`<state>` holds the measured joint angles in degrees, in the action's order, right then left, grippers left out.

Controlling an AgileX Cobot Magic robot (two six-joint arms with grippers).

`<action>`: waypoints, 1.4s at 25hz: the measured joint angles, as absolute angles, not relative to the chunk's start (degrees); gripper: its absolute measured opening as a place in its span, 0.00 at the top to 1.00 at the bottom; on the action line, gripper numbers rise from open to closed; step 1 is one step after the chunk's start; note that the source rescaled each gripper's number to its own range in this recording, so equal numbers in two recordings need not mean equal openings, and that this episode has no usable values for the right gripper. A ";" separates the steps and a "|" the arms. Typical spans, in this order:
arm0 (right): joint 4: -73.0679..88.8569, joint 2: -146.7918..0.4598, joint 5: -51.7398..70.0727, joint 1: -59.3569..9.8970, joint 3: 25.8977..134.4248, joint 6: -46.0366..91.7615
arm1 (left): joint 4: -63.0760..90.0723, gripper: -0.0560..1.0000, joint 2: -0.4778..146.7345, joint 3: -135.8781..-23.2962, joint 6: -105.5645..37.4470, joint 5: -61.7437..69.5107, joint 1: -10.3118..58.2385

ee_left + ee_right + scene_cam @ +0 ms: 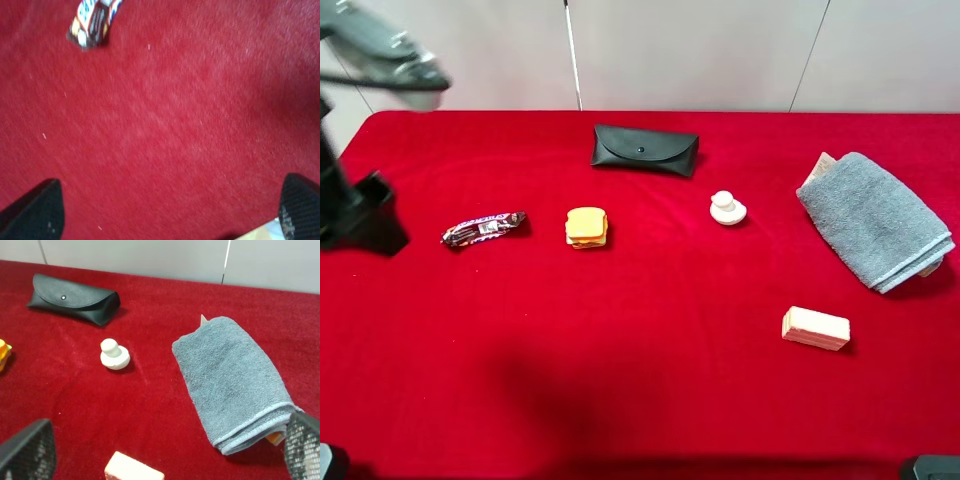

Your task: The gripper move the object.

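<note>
The black glasses case [645,150] lies flat at the back middle of the red table, flap shut with its snap showing. It also shows in the right wrist view [75,299], far from the fingers. My left gripper [167,212] is open and empty over bare red cloth, with a candy bar [94,22] ahead of it. My left arm [390,55] shows blurred at the far left, well apart from the case. My right gripper [165,450] is open and empty, and is out of the exterior view.
A candy bar [485,228] and a toy sandwich [586,227] lie left of centre. A white knob [727,208] sits right of the case. A folded grey towel [875,220] lies at the right, and a wafer block [815,328] in front of it.
</note>
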<state>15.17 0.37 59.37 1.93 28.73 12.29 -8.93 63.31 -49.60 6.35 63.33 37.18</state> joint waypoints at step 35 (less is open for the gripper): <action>15.22 0.37 59.37 1.93 28.73 12.29 | -8.71 0.24 40.56 -27.89 9.96 61.10 37.18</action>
<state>15.22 0.37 59.37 1.93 28.73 12.29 -8.71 40.56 -27.89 9.96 61.10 37.18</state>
